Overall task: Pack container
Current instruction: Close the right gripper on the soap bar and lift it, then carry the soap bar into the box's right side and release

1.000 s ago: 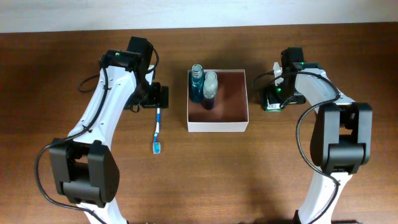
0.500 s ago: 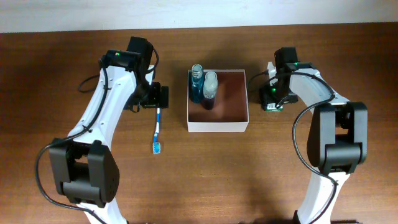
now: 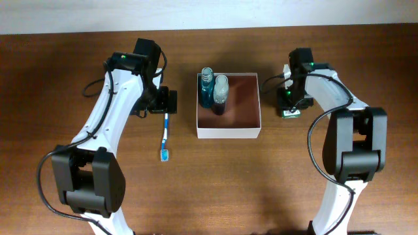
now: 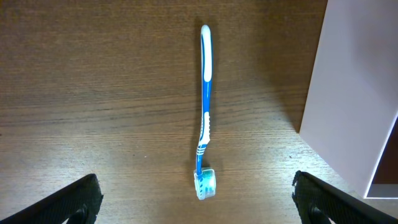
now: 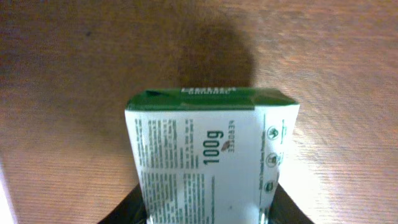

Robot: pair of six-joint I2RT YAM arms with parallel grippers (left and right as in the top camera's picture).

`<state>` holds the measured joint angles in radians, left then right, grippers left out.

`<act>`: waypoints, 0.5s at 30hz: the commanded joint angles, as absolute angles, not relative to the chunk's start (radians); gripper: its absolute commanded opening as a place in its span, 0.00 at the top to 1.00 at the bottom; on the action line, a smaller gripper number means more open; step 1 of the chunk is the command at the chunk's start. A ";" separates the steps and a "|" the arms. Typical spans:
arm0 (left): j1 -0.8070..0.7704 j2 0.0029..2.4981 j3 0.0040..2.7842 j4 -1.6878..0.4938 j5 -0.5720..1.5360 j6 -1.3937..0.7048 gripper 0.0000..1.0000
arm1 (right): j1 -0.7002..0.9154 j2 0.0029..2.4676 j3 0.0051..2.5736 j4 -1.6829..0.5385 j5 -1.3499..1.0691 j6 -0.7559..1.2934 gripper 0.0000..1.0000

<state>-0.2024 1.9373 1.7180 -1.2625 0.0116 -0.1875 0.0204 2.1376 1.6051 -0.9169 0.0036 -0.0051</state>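
Observation:
The container (image 3: 228, 134) is a square white-walled box with a reddish-brown inside, at mid-table; its white wall (image 4: 348, 93) shows in the left wrist view. Two bottles, one blue (image 3: 207, 88) and one clear with a dark base (image 3: 221, 96), stand in its left part. Right of it, my right gripper (image 3: 290, 104) (image 5: 208, 211) is shut on a small green packet (image 3: 289, 113) (image 5: 211, 155), a finger against each side. Left of the container lies a blue toothbrush (image 3: 165, 134) (image 4: 205, 106). My left gripper (image 3: 163, 101) (image 4: 202, 205) hangs wide open above it.
The brown wooden table (image 3: 228, 183) carries nothing else in view. Both arms reach in from the near edge, one each side of the container. A pale wall runs along the table's far edge.
My right gripper has shifted a little to the left and closed round the green packet, which now stands on its edge. The left arm and the toothbrush have not moved.

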 commanded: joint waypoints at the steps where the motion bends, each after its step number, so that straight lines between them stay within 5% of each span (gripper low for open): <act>1: -0.202 1.922 1.713 -1.260 0.012 -0.186 0.01 | 0.020 2.102 1.766 -1.018 0.006 0.020 0.67; 7: -0.202 1.922 1.713 -1.260 0.012 -0.186 0.01 | 0.025 2.066 2.048 -1.321 -0.152 0.066 0.64; 15: -0.202 1.922 1.713 -1.260 0.012 -0.186 0.01 | 0.087 2.065 2.108 -1.428 -0.296 0.069 0.64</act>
<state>-0.2024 1.9373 1.7180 -1.2621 0.0116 -0.1875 0.0418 2.0785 2.1014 -1.4208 -0.2153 0.0570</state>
